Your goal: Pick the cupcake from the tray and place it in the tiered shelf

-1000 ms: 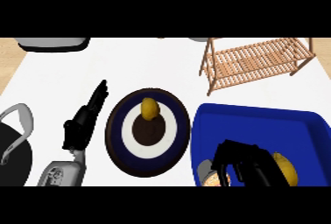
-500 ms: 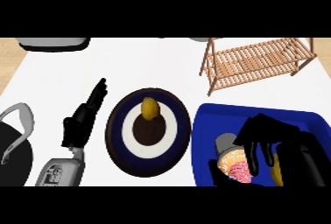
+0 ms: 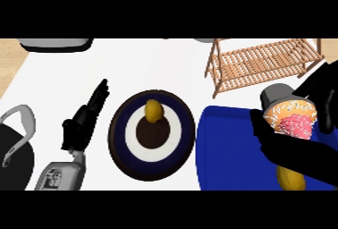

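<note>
My right hand [image 3: 297, 150] is shut on the cupcake [image 3: 295, 120], which has pink frosting with sprinkles and a grey wrapper, tilted on its side. It hangs above the right part of the blue tray [image 3: 228, 152], just below and right of the wooden tiered shelf [image 3: 264, 62]. A yellow item [image 3: 290, 177] lies on the tray under the hand. My left hand [image 3: 84, 120] rests open on the counter left of the plate, fingers pointing up.
A dark blue and white plate [image 3: 153, 134] with a small yellow food piece [image 3: 154, 110] sits at the centre. A black pan with a grey handle [image 3: 13, 143] is at the left edge. Grey items [image 3: 56, 44] stand at the back left.
My right hand has lifted the cupcake off the tray and carried it up and right toward the shelf. The left hand has not moved.
</note>
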Controlling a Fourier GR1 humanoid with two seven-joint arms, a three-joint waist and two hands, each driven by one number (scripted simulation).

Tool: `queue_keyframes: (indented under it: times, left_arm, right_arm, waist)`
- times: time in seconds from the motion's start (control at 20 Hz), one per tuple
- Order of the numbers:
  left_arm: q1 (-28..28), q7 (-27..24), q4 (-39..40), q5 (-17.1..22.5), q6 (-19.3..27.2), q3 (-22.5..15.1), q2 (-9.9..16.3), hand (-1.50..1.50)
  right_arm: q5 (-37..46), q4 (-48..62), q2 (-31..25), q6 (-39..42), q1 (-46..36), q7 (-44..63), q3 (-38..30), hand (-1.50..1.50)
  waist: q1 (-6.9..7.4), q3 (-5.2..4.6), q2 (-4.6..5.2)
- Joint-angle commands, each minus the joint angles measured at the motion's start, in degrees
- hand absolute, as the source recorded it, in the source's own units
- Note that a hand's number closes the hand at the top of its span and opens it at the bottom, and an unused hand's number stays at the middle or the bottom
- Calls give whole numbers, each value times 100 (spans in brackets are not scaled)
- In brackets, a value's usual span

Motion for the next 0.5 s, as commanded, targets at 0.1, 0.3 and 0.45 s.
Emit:
queue_keyframes:
  times: [0.1,0.3,0.45]
  left_arm:
    - [-89,-23,196,-140,92,-91,-121,0]
    - [-78,-47,188,-106,87,-60,-142,0]
    - [-85,200,-119,57,-62,-25,-99,0]
  right_arm:
    - [-174,615,-331,308,-1235,522,-702,150]
    - [-327,1070,-730,-86,-1193,-233,-1295,150]
    - [-244,1444,-896,-318,-1376,-462,-1347,150]
  waist:
    - [-5,-1,5]
    - [4,3,13]
    - [10,4,8]
